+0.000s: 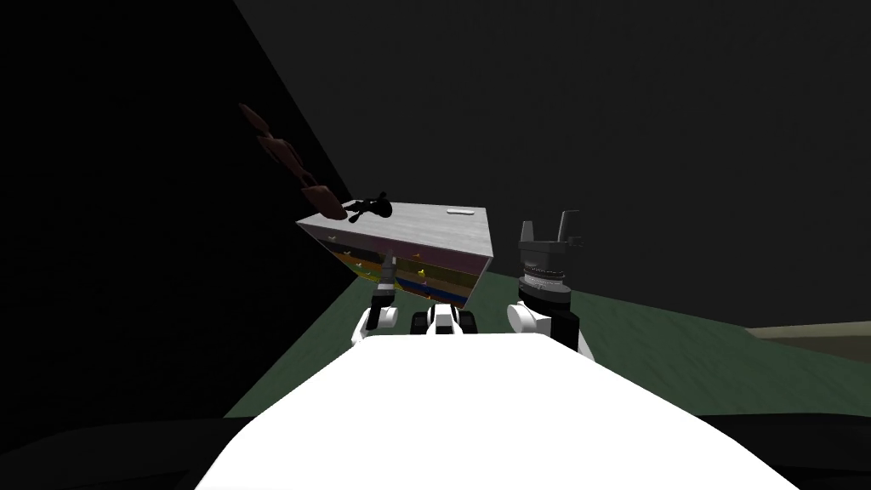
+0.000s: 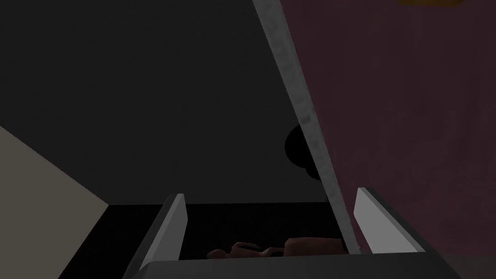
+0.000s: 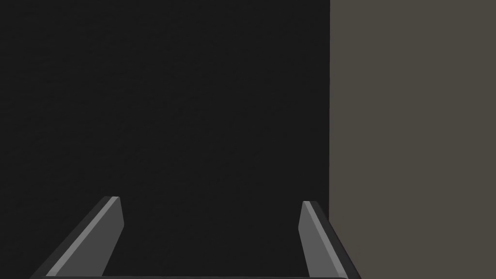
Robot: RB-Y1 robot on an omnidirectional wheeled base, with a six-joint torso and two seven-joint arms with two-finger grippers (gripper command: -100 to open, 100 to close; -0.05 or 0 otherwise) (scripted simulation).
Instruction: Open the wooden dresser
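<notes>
Spread and empty, the left gripper [image 2: 271, 193] hangs at the dresser's [image 1: 417, 228] front upper edge, with the grey rim [image 2: 310, 131] between its blades. Beside the dresser, the right gripper [image 1: 547, 219] is raised, also spread. Best to square onto a graspable front edge, then pull straight.

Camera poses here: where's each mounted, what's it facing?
Head: on the head, looking steeply down and forward at the dresser; left gripper at its front, right gripper raised beside it.
Left wrist: on the left hand, looking along its open gripper at the dresser's top edge.
Right wrist: on the right hand, looking along its open gripper.
Shared: head and left wrist both show the dresser and the black figure on it.
</notes>
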